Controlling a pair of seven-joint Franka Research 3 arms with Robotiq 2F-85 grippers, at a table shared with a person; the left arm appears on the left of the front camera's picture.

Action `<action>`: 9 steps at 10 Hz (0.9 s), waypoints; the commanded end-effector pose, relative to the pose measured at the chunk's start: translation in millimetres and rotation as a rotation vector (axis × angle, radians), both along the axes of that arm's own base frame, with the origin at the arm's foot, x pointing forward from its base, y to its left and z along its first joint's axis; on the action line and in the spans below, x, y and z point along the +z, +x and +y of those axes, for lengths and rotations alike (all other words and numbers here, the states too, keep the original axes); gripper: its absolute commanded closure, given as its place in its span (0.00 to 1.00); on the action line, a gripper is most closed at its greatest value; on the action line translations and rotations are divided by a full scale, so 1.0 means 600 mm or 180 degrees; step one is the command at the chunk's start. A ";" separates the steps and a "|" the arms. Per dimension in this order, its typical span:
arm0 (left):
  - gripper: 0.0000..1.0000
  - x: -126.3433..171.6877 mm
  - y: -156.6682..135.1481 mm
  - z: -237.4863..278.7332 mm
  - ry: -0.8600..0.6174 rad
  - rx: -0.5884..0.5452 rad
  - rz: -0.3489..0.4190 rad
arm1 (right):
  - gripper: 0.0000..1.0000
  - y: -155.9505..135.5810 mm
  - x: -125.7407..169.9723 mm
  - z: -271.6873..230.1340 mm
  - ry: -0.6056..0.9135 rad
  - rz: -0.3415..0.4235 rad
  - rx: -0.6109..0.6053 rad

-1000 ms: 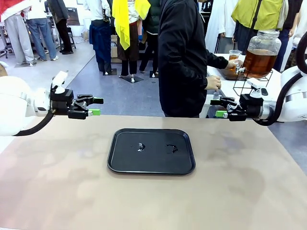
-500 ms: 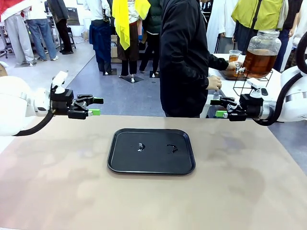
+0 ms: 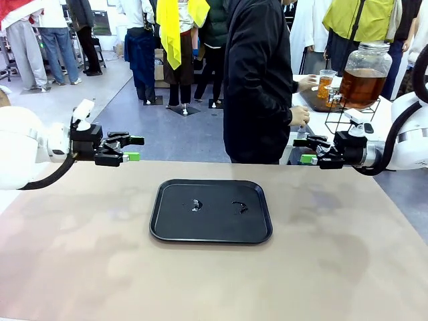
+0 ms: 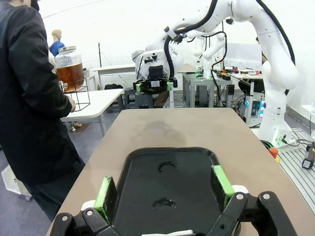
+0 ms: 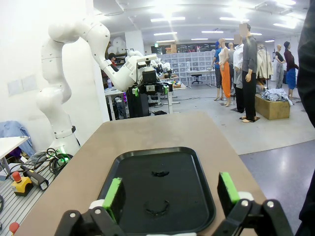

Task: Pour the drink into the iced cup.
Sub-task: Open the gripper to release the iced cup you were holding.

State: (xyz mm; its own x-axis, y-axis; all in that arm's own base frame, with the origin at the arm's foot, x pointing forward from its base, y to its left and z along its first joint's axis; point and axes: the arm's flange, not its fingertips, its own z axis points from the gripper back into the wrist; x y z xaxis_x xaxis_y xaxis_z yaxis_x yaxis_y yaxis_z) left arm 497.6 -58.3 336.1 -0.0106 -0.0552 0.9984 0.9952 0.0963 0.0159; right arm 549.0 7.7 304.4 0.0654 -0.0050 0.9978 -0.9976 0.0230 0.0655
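The drink, an amber liquid, fills most of a lidded glass dispenser jar (image 3: 364,75) on a wire stand on a side table at the far right; the jar (image 4: 70,69) also shows in the left wrist view. A person in a black jacket has a hand just left of a clear cup (image 3: 326,83) of amber liquid beside its spigot; whether it holds ice I cannot tell. My left gripper (image 3: 134,148) (image 4: 163,187) hovers open above the table's far left edge. My right gripper (image 3: 305,150) (image 5: 170,191) hovers open at the far right edge. Neither holds anything.
A black tray (image 3: 174,221) lies in the middle of the brown table, with small wet marks (image 3: 195,204) on it. The person stands just past the far edge, turned towards the side table. Other people stand farther back.
The person's hand has shifted to the left side of the cup, and the body has leaned slightly. Both arms and grippers are unmoved.
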 end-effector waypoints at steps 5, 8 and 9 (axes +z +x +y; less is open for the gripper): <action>0.00 0.003 -0.001 -0.003 -0.0020 0.0011 -0.0008 | 0.00 0.002 0.004 0.005 0.0005 0.0005 0.0007; 0.00 0.003 -0.001 -0.003 -0.0020 0.0011 -0.0008 | 0.00 0.002 0.004 0.005 0.0005 0.0005 0.0007; 0.00 0.003 -0.001 -0.003 -0.0020 0.0011 -0.0008 | 0.00 0.002 0.004 0.005 0.0005 0.0005 0.0007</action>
State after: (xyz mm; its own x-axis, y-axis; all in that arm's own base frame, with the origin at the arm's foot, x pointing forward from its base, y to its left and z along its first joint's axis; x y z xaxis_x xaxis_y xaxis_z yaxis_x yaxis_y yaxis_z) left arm 497.6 -58.3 336.1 -0.0106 -0.0552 0.9984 0.9952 0.0963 0.0159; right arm 549.0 7.7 304.4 0.0654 -0.0050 0.9978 -0.9976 0.0230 0.0655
